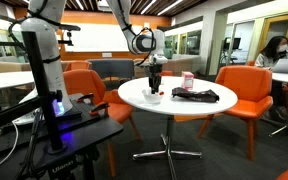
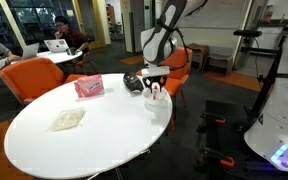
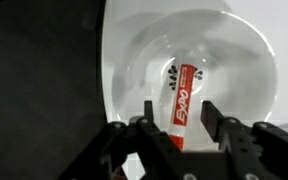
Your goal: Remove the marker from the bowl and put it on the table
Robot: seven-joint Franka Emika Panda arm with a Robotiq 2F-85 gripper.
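Observation:
In the wrist view the red marker (image 3: 181,95) lies inside the white bowl (image 3: 246,55), with one end running under my wrist. My gripper (image 3: 177,112) is open, one finger on each side of the marker, and gaps show between the fingers and the marker. In both exterior views the gripper (image 1: 155,88) (image 2: 155,86) points straight down into the bowl (image 1: 154,97) (image 2: 162,101), which sits near the edge of the round white table (image 1: 199,108) (image 2: 94,140). The marker is small but can be made out in the second exterior view.
A pinkish-red box (image 1: 188,80) (image 2: 88,87) and a flat black cloth-like thing (image 1: 197,95) lie on the table. A pale flat packet (image 2: 68,119) lies nearer the table's middle. Orange chairs (image 1: 246,88) ring the table. The black robot stand (image 1: 69,125) is beside it.

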